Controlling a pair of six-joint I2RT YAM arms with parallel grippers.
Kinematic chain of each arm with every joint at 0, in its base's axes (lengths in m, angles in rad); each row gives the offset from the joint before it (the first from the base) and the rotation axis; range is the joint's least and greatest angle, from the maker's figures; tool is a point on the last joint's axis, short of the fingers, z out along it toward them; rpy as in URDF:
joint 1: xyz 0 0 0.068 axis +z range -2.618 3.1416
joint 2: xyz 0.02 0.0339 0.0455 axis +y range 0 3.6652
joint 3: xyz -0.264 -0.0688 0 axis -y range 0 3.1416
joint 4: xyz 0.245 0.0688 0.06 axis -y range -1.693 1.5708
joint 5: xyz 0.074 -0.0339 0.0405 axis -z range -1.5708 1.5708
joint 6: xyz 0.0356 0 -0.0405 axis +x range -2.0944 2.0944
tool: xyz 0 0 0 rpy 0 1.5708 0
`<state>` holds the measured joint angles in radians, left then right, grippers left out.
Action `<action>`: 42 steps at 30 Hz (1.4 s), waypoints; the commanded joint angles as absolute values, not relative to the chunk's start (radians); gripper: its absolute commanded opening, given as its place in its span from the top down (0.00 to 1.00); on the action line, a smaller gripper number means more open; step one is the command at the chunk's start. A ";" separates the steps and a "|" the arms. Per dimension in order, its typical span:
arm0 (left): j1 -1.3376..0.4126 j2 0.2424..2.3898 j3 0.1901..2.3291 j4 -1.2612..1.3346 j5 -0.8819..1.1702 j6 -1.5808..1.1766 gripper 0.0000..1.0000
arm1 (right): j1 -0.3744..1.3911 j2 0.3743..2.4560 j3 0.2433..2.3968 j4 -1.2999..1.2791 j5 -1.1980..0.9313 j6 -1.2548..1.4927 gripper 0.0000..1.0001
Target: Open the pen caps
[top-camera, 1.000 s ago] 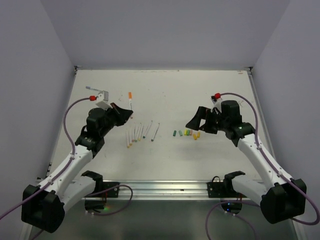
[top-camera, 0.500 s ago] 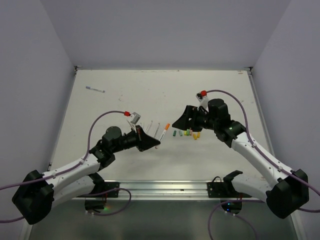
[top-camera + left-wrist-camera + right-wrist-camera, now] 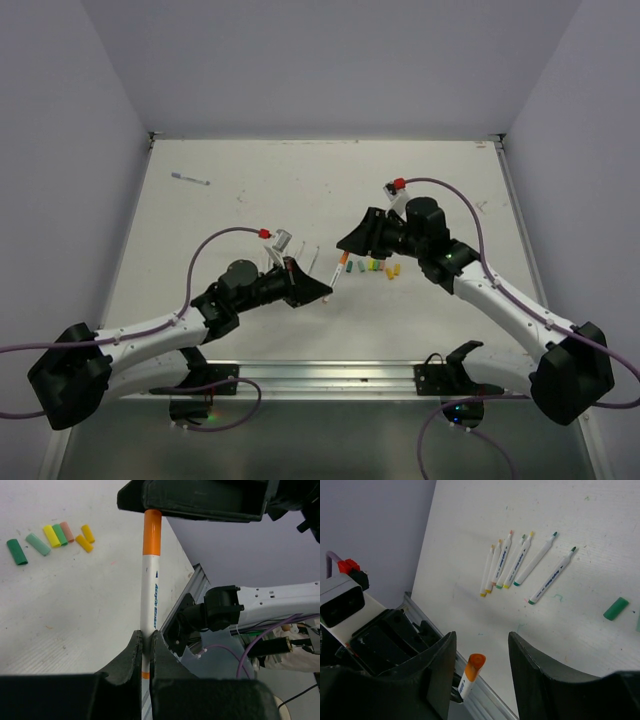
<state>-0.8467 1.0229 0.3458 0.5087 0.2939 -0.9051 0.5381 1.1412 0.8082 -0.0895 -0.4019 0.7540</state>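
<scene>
Right now your left gripper [image 3: 146, 641] is clamping 1 thin white plastic pen [image 3: 149, 595] by its barrel, holding it above the white table [image 3: 75, 610]. Its orange cylindrical cap [image 3: 152, 532] is sitting, unpinched, between the parted jaws of your right gripper [image 3: 481, 639]. Loose coloured caps [image 3: 55, 535] are lying on the table nearby.

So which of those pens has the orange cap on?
The pen pinched in the left gripper, its orange cap between the right gripper's open fingers. The other pens lying on the table show bare tips, except the one at the back left, which still has its blue cap on.
</scene>
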 commanded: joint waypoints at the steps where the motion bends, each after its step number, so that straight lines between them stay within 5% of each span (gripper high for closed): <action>1: -0.859 1.029 0.402 0.554 0.232 -0.936 1.00 | 0.551 1.164 0.789 -0.014 -0.371 0.776 0.51; 14: -0.868 1.091 0.437 0.575 0.245 -0.934 1.00 | 0.601 1.226 0.779 0.060 -0.354 0.808 0.84; 30: -0.870 1.089 0.466 0.552 0.232 -0.927 1.00 | 0.618 1.224 0.770 0.054 -0.344 0.808 0.74; 33: -0.870 1.091 0.468 0.552 0.238 -0.927 1.00 | 0.618 1.223 0.769 0.054 -0.342 0.804 0.82; 35: -0.870 1.091 0.466 0.555 0.242 -0.927 1.00 | 0.618 1.218 0.770 0.048 -0.333 0.801 1.00; 39: -0.870 1.091 0.453 0.548 0.245 -0.919 1.00 | 0.618 1.209 0.781 0.017 -0.318 0.793 1.00; 42: -0.870 1.101 0.449 0.555 0.267 -0.897 0.64 | 0.620 1.203 0.781 0.017 -0.328 0.795 1.00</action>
